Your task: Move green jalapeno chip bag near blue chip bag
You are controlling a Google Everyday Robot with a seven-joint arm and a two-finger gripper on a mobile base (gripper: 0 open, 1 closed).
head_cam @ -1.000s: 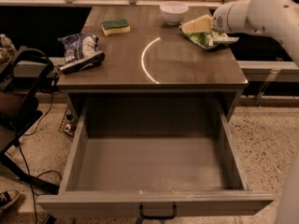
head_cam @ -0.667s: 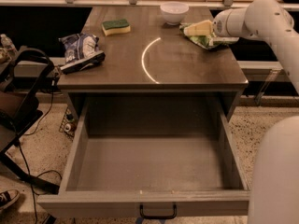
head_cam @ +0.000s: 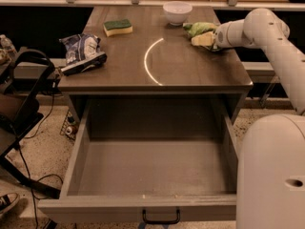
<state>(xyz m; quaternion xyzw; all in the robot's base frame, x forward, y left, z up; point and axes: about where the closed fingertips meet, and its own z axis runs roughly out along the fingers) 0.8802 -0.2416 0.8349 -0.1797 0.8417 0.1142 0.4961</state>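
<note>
1. Gripper [head_cam: 215, 38] is sitting low over the bench [head_cam: 190, 75], near the right edge toward the rear right corner. White robot arm [head_cam: 267, 27] is reaching in from beyond the right edge.
2. Jaws: state is not readable, since the tip is at the foil and the jaws are not showing separately.
3. Green jalapeno chip bag [head_cam: 200, 30] (crumpled light-green/white foil snack bag w/ pale patch) is lying by the rear right corner, touching the gripper tip on its right side.
4. Blue chip bag [head_cam: 82, 49] (crumpled dark-blue/white foil, dark lower edge) is lying at the left edge, approx. mid-depth, well apart from the green bag.
5. White round bowl [head_cam: 177, 12] is standing at the rear edge, just beside the green bag on its left.
6. Green-topped yellow sponge [head_cam: 117, 27] is resting toward the rear left corner, between bowl and blue bag.
7. Grey drawer [head_cam: 152, 166] under the front edge is hanging open.
</note>
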